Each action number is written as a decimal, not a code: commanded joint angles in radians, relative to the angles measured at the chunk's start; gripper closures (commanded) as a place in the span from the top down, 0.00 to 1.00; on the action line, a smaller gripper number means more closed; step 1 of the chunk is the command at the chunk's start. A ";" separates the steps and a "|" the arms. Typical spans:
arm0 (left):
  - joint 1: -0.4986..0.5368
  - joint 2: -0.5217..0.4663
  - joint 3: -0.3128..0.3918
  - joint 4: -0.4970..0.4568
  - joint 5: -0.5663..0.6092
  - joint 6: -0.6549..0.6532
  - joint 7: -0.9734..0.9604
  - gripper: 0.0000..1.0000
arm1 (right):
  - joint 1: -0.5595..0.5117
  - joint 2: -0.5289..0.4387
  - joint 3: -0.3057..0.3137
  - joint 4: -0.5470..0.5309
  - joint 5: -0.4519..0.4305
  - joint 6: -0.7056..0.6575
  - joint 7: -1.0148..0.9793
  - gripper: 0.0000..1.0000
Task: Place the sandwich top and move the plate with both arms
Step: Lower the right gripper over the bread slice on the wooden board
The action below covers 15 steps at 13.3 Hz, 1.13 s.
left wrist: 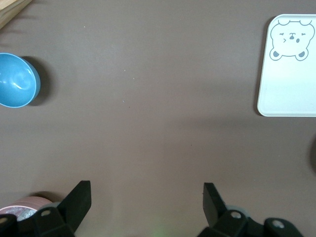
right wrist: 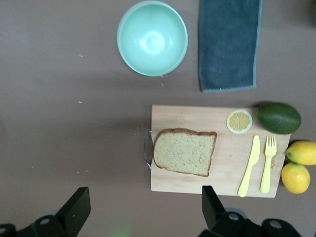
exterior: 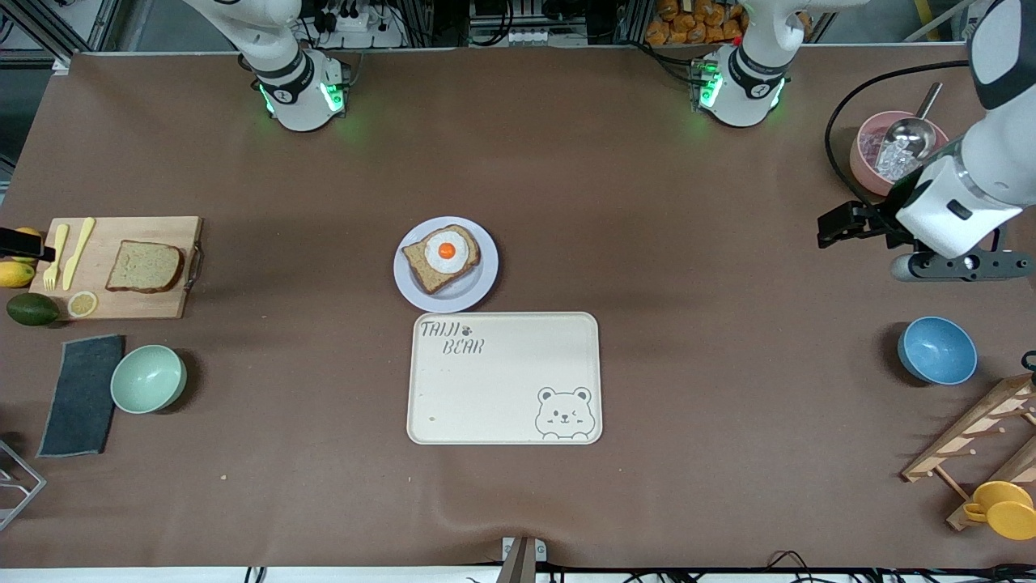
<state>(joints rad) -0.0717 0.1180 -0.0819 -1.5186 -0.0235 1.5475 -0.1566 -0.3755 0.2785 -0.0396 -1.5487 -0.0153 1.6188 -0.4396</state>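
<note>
The sandwich top (exterior: 144,266) (right wrist: 185,152), a plain slice of brown bread, lies on a wooden cutting board (exterior: 113,304) (right wrist: 222,180) at the right arm's end of the table. At mid-table, the pale round plate (exterior: 479,290) holds a bread slice with a fried egg (exterior: 443,255). My right gripper (exterior: 24,243) (right wrist: 145,202) hangs open and empty over the table by the board's edge, and only part of it shows in the front view. My left gripper (exterior: 838,225) (left wrist: 147,197) is open and empty over bare table at the left arm's end.
A cream bear tray (exterior: 504,378) (left wrist: 289,74) lies just nearer the camera than the plate. Knife, fork, lemon slice, lemons and an avocado (exterior: 32,308) sit around the board, with a green bowl (exterior: 148,378) and grey towel (exterior: 81,394) nearer. A pink bowl (exterior: 862,158), blue bowl (exterior: 937,350) and wooden rack (exterior: 979,437) stand at the left arm's end.
</note>
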 commanded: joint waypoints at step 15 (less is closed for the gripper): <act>-0.005 -0.005 -0.006 0.008 0.027 -0.018 -0.017 1.00 | -0.261 0.297 0.017 -0.181 0.043 0.381 -0.254 1.00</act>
<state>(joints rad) -0.0751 0.1180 -0.0821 -1.5186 -0.0210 1.5446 -0.1589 -0.6026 0.6245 -0.0410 -1.6496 0.0109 1.9661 -0.6802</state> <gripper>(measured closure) 0.000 0.000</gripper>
